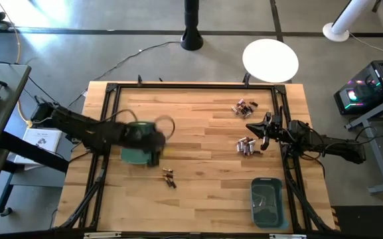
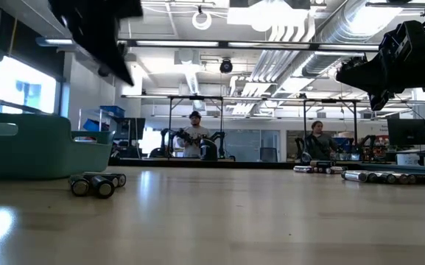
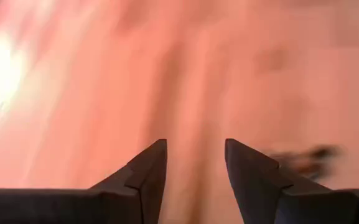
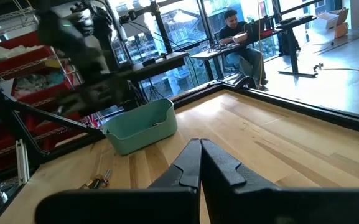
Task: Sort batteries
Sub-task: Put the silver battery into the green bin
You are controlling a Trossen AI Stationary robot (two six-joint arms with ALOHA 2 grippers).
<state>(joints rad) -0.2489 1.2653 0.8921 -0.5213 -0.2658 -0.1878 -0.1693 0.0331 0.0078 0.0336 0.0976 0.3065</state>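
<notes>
Two teal bins sit on the wooden surface (image 1: 198,133): one (image 1: 138,154) on the left side, mostly under the left arm, the other (image 1: 267,201) at the near right corner. The batteries lie in three loose clusters. A dark, copper-banded group (image 1: 243,107) rests at the far right, a silvery group (image 1: 247,145) lies just below it beside the right arm, and a small dark cluster (image 1: 169,177) sits near the middle, just off the left bin's corner. In the low view that small cluster (image 2: 94,183) lies beside the left bin (image 2: 39,154), with the other cells lined up far across the surface.

The left gripper (image 3: 195,163) hangs above the left bin, blurred in the high view. Its own camera shows the two fingers (image 3: 143,174) spread apart with nothing between them, only smeared wood beneath and a dark smudge to one side. So it is released, holding nothing.

The right gripper (image 4: 200,163) waits over the right edge of the surface, close to the silvery batteries. Its fingers (image 4: 224,167) are pressed tight together, clenched on nothing. From its wrist camera the left bin (image 4: 140,127) shows across the surface, with the small cluster (image 4: 98,180) lying near it. Beyond the surface a person sits at a desk (image 4: 236,38).
</notes>
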